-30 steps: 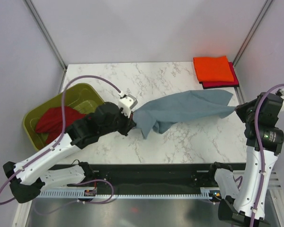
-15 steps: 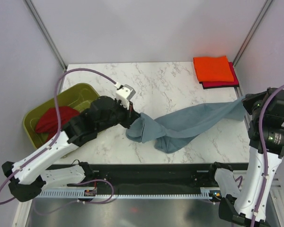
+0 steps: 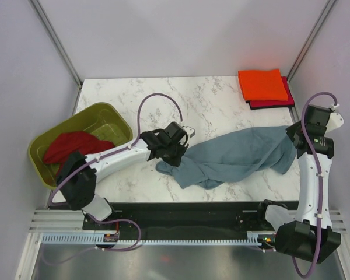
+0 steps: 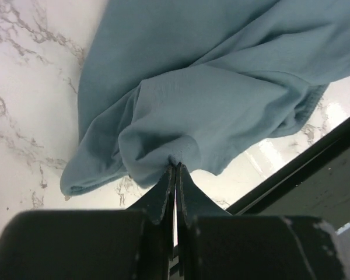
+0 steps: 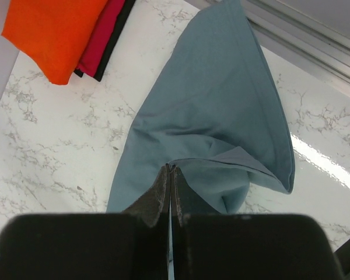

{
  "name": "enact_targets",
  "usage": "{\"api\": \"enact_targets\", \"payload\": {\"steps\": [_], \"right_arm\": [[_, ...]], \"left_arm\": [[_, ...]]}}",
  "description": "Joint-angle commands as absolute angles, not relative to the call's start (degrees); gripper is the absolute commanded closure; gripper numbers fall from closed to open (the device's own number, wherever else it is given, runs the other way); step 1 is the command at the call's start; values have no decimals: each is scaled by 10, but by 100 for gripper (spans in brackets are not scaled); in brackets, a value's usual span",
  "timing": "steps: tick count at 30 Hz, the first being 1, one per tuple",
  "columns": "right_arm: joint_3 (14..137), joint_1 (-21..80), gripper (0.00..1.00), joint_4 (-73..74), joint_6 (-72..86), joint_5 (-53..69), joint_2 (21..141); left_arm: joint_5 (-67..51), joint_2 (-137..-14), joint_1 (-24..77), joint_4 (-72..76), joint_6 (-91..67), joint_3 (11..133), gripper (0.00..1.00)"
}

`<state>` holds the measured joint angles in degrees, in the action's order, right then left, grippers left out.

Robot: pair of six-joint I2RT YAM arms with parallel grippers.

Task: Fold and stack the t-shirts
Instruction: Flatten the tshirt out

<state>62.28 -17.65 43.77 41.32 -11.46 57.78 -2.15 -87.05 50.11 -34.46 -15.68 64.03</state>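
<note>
Orange shirt (image 3: pixel 262 85) over magenta-red shirt (image 5: pixel 94 46): folded, stacked far right. Blue-grey shirt (image 3: pixel 239 154) rumpled mid-table, clamped at its ends by left gripper (image 4: pixel 175 166) and right gripper (image 5: pixel 170 169). Unfolded too: dark red shirt (image 3: pixel 73 149) in tub (image 3: pixel 108 112).

loose shirt (image 3: pixel 239 153) in the middle, folded stack (image 3: pixel 261 84) far right, tub (image 3: pixel 108 116) left, apparently holding another shirt (image 3: pixel 73 147)

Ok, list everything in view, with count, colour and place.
table: one, white marble, under everything
tub: one, olive green, at the table's left edge
blue-grey t-shirt: one, slate blue-grey, rumpled across the near half
orange t-shirt: one, bright orange, folded, far right corner
magenta-red t-shirt: one, magenta-red, folded under the orange one
dark red t-shirt: one, dark red, bunched in the tub
left gripper: one, black, shut on the blue-grey t-shirt
right gripper: one, black, shut on the same shirt
</note>
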Motion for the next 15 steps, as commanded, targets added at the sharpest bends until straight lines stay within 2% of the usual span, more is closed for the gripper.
{"api": "enact_targets", "payload": {"steps": [1,3,4,7,9,15], "right_arm": [[620,-178,100,384,398,-141,584],[615,-178,100,371,398,-131,586],[610,-178,100,366,398,-118,588],[599,-178,100,353,401,-100,587],[593,-178,100,347,403,-91,585],[579,-178,100,330,415,-60,577]], "left_arm": [[-52,-903,497,-363,-105,684,98],[-32,-904,497,-379,-104,693,91],[-16,-900,497,-390,-113,698,79],[59,-870,495,-414,-142,705,55],[79,-841,493,-417,-159,700,50],[18,-780,487,-361,-287,633,51]]}}
